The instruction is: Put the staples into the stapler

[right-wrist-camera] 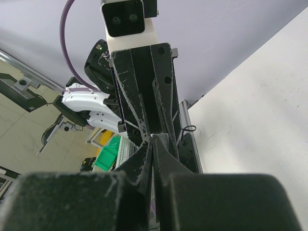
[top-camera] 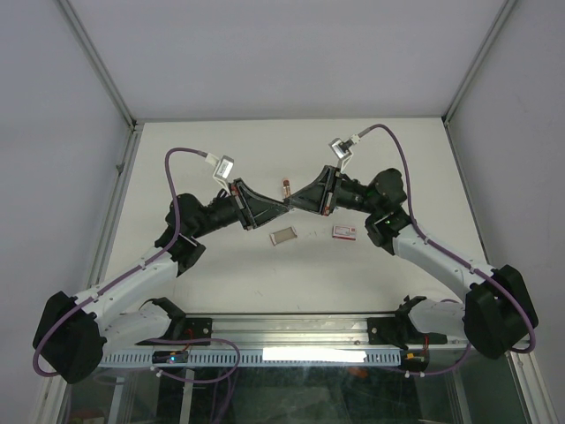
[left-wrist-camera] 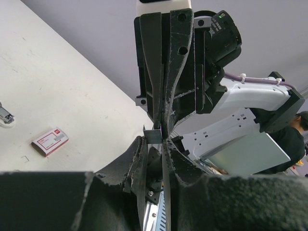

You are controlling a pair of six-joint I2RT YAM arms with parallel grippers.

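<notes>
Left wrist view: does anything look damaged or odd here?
Yes. The left gripper has finger padding that looks torn and ragged along its edges. It meets the right gripper tip to tip, and both appear to pinch one small metal strip.

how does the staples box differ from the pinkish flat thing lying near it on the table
The staples box is white with a red mark on its face; the pinkish oblong is plain, with no mark. The staples box lies on the right arm's side, the pinkish oblong nearer the middle. Both are small, lie flat on the table and do not touch each other.
</notes>
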